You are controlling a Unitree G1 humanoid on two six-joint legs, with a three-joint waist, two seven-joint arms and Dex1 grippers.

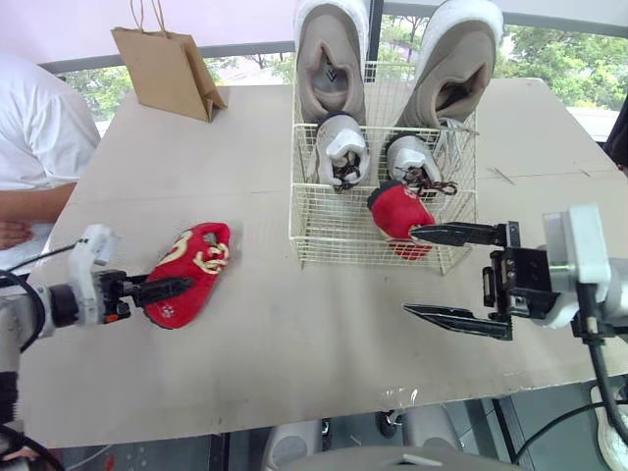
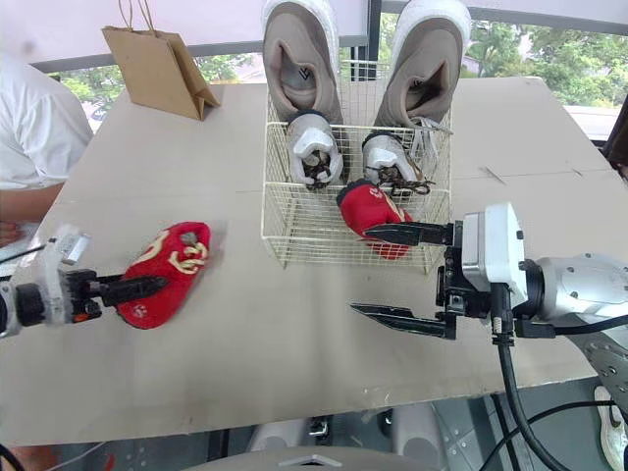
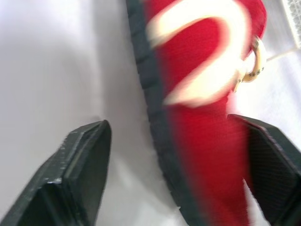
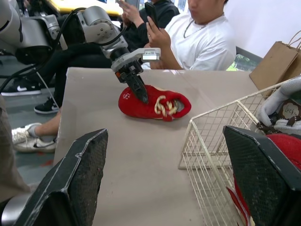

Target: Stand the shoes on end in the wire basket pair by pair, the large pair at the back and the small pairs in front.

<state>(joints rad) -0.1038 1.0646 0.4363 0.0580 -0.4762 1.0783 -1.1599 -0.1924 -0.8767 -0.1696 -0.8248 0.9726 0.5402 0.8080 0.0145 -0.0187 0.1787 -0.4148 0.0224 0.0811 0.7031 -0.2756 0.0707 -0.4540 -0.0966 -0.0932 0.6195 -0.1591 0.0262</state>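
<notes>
Tabletop [image 1: 245, 167] bears red shoe [image 1: 196, 257]; left gripper [image 3: 170, 123] seemingly straddles it.

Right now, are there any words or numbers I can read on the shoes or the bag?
Tag on the small grey shoe: has writing, too blurred to read.
Loose red shoe: large white mark like a 2 or 3; small white marks, too small to read.
Paper bag: no words showing.
</notes>
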